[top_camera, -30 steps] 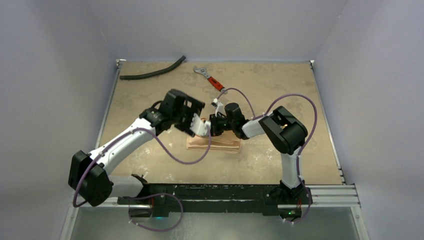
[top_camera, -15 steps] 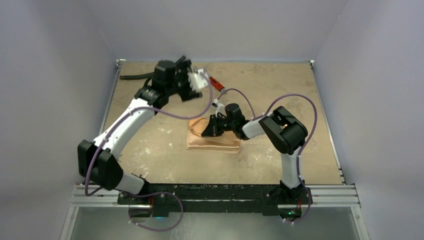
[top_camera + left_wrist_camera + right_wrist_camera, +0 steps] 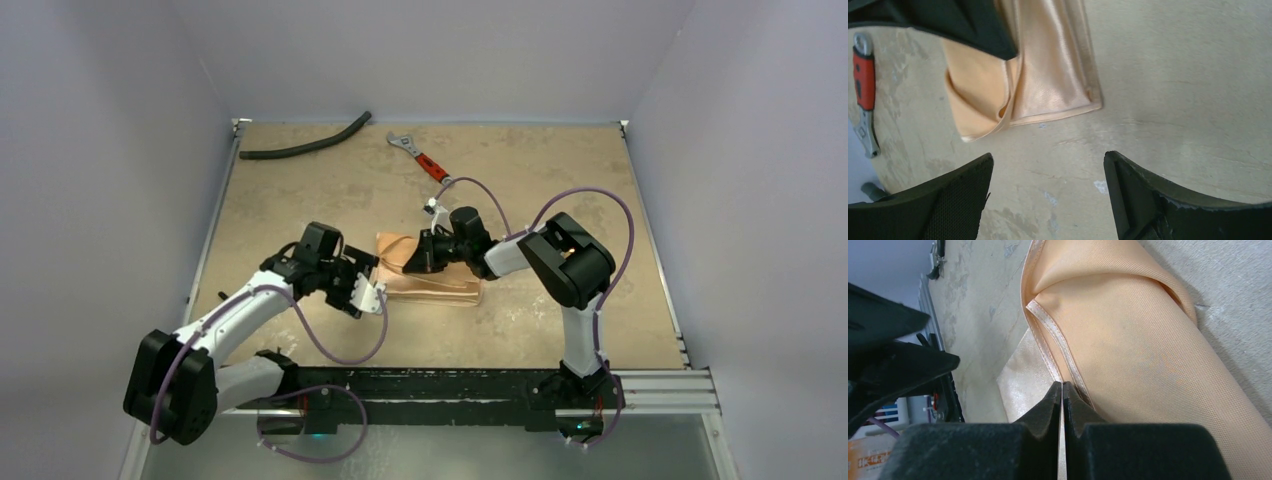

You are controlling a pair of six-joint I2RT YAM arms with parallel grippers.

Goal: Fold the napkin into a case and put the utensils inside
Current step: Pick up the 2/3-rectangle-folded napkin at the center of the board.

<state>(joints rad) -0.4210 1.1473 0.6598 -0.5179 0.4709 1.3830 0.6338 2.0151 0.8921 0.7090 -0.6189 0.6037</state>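
Note:
The peach-orange napkin point(image 3: 445, 288) lies folded into a flat layered case at the middle of the table. My right gripper point(image 3: 412, 260) is shut on its hemmed edge point(image 3: 1048, 325) and holds the top layer lifted at the left end, so the pocket gapes. In the right wrist view the hem runs straight in between the closed fingertips of that gripper point(image 3: 1062, 385). My left gripper point(image 3: 375, 298) stands open over bare table just left of and nearer than the napkin point(image 3: 1048, 80), with nothing between its fingers point(image 3: 963, 185). The utensils are partly in view at the left of the table, by my left arm.
A red-handled wrench point(image 3: 420, 158) and a curved black hose point(image 3: 305, 145) lie at the far edge of the table. The wrench point(image 3: 864, 85) also shows at the left of the left wrist view. The right gripper's black body point(image 3: 963, 25) overhangs the napkin.
The left arm left the napkin, swung up to the far side by the hose and wrench, then came back down to the front left of the napkin. The right gripper kept its hold.

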